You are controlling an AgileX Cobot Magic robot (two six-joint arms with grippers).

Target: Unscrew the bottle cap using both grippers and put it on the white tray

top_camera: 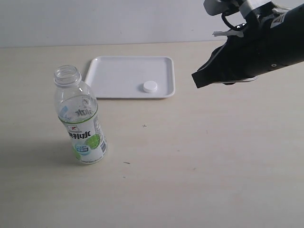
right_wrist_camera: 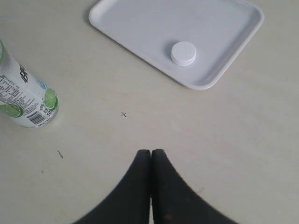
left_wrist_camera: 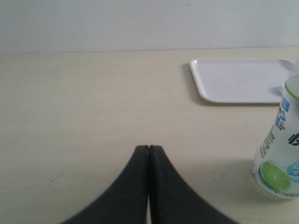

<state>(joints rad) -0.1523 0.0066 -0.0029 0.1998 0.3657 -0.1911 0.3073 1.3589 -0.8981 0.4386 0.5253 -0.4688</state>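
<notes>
The clear bottle (top_camera: 80, 118) stands upright on the table at the left, its threaded neck bare and uncapped. The small white bottle cap (top_camera: 150, 86) lies inside the white tray (top_camera: 109, 76), near its front right corner. My right gripper (top_camera: 195, 80) hangs in the air to the right of the tray, shut with nothing between its fingers. In the right wrist view the cap (right_wrist_camera: 183, 52) rests in the tray (right_wrist_camera: 140, 28) and the bottle (right_wrist_camera: 25, 100) stands apart from the gripper (right_wrist_camera: 151, 152). My left gripper (left_wrist_camera: 148, 147) is shut and empty over bare table; the bottle (left_wrist_camera: 282, 154) and tray (left_wrist_camera: 233, 79) lie off to one side.
The light beige table (top_camera: 190, 156) carries only the bottle and the tray. A pale wall (top_camera: 118, 19) runs behind the table's far edge. The left arm is outside the exterior view.
</notes>
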